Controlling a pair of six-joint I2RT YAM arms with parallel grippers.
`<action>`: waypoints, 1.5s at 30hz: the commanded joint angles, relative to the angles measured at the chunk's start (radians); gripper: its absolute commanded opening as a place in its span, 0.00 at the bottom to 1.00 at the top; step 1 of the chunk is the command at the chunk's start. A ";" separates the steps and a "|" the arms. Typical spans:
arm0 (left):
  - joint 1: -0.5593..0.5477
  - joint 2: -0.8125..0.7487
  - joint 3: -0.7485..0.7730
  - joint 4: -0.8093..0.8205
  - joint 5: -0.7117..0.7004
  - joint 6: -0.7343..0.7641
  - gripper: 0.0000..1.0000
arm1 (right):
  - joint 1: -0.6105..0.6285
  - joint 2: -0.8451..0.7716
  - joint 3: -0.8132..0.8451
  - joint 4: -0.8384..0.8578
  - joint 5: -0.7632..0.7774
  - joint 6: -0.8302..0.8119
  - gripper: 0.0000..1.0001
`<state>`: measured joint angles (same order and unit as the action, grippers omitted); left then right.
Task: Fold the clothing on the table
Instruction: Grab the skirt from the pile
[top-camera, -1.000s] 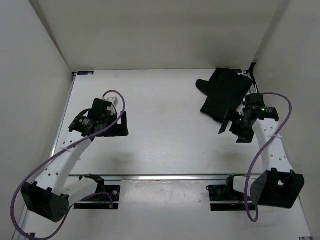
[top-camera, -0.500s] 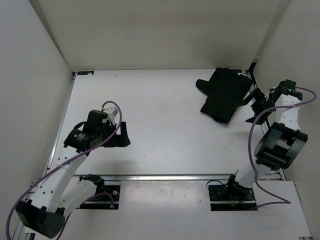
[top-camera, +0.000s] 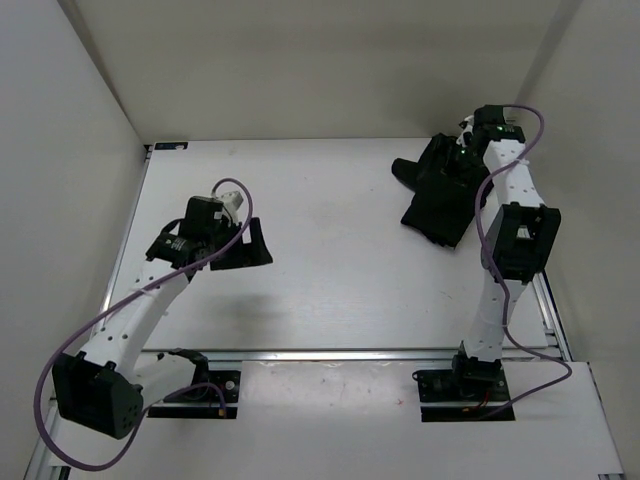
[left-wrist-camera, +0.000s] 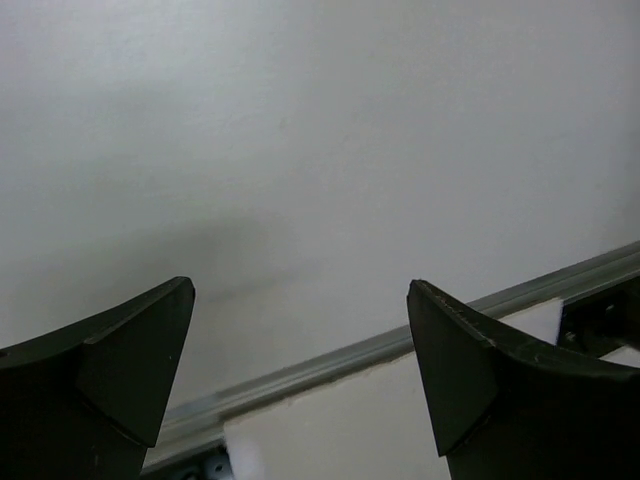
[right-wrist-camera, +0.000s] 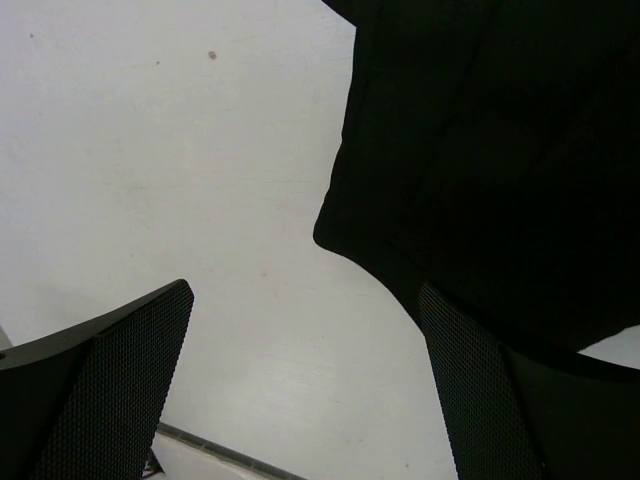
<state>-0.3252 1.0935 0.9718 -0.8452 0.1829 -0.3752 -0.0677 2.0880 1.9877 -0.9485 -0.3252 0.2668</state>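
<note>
The table (top-camera: 330, 290) is flat matte white, with a metal rail (top-camera: 340, 353) by the arm bases and plain white walls (top-camera: 300, 70) around. The clothing (right-wrist-camera: 480, 150) — a soft black garment laid fairly flat — lies just under the right gripper (right-wrist-camera: 305, 290), whose jaws are spread wide and empty. The left gripper (left-wrist-camera: 300, 290) also gapes, holding nothing, well apart from it.

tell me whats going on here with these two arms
Two robot arms are set to fold the clothing, a black garment lying fairly flat near the far right corner of the white table. The right pincer is open above the garment's edge and holds nothing. The left pincer is open too, over bare table on the left side, well away from the garment. No fold has been made yet.
</note>
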 joint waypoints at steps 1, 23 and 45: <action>0.044 -0.017 -0.025 0.252 0.148 -0.037 0.99 | -0.040 0.009 0.048 -0.036 -0.006 -0.052 0.99; -0.276 1.087 0.744 0.734 0.503 -0.472 0.99 | -0.161 -0.351 -0.161 0.014 -0.184 0.094 1.00; -0.368 1.758 1.670 0.265 0.192 -0.255 0.99 | -0.254 -0.591 -0.493 0.044 -0.279 0.091 0.99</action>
<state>-0.6792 2.8208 2.6308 -0.4934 0.4583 -0.6762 -0.3141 1.5238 1.5070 -0.9176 -0.5789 0.3630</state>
